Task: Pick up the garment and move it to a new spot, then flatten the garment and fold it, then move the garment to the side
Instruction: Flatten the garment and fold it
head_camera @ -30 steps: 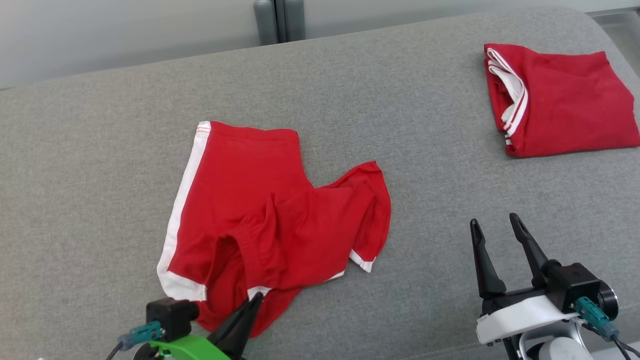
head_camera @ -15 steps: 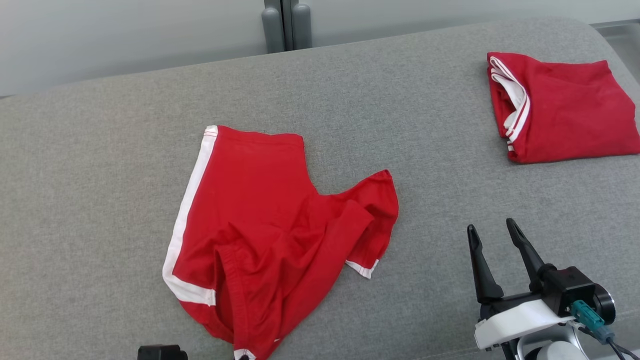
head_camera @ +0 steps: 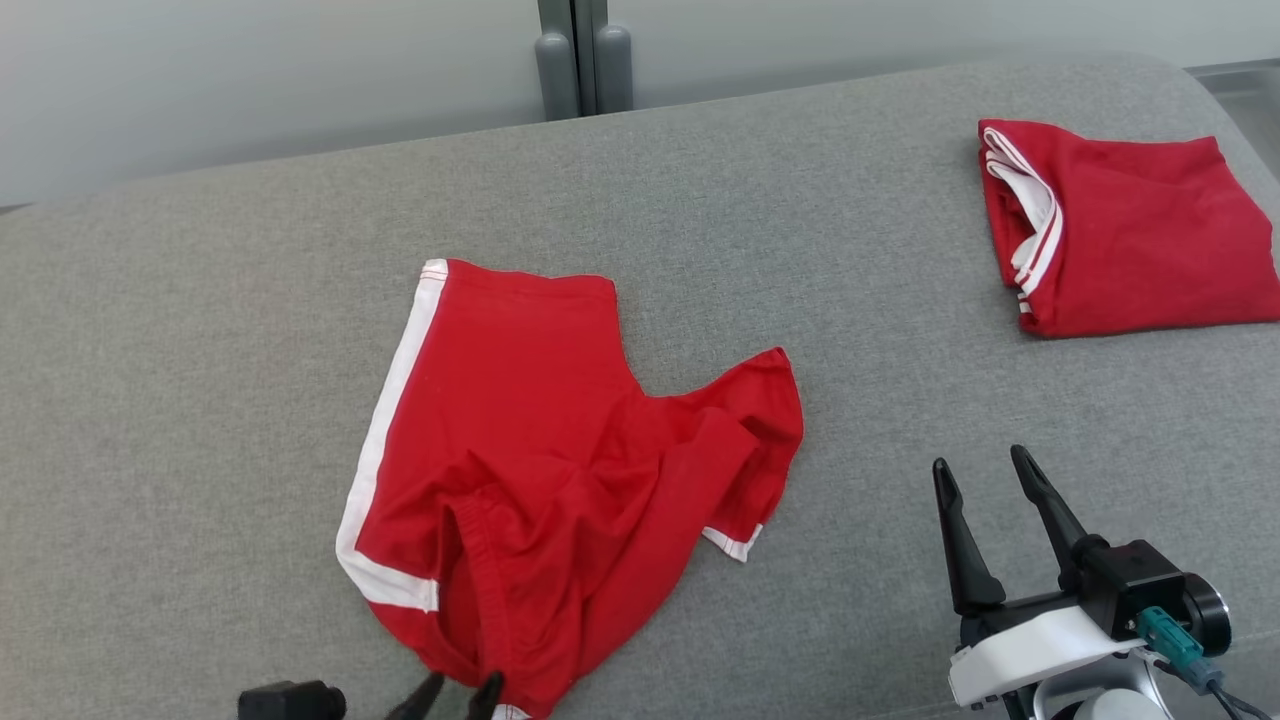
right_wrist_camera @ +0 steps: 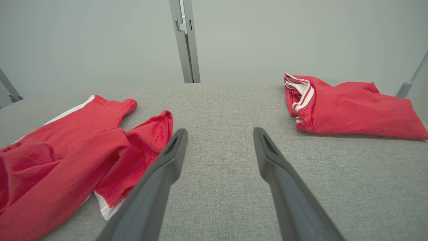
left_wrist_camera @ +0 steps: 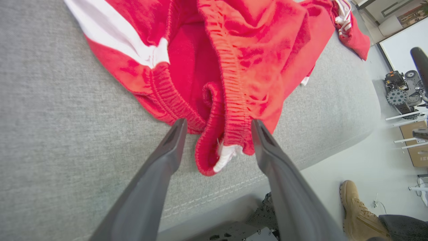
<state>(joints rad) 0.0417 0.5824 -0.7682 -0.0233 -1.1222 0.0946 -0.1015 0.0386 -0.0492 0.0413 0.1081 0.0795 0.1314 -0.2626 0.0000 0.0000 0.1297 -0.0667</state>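
Observation:
The garment (head_camera: 520, 450), red shorts with white side stripes, lies crumpled on the grey padded surface (head_camera: 200, 350), waistband toward the near edge. My left gripper (head_camera: 460, 690) is at that near edge, open. In the left wrist view the left gripper (left_wrist_camera: 217, 125) has the bunched elastic waistband (left_wrist_camera: 230, 100) lying between its spread fingers, ungripped. My right gripper (head_camera: 985, 475) hovers open over bare fabric to the right of the garment, holding nothing. The right wrist view has the right gripper (right_wrist_camera: 219, 134) with the garment (right_wrist_camera: 67, 150) off to its left.
A second red garment (head_camera: 1130, 225), folded, sits at the far right; it also shows in the right wrist view (right_wrist_camera: 347, 107). The surface's near edge (left_wrist_camera: 217, 197) drops to the floor, where a person's boot (left_wrist_camera: 356, 207) stands. A grey post (head_camera: 585, 60) rises behind.
My left gripper, shut on the waistband a second ago, dragged it toward the near edge and has opened. The head camera has tilted, shifting the whole picture down. The right gripper stays open.

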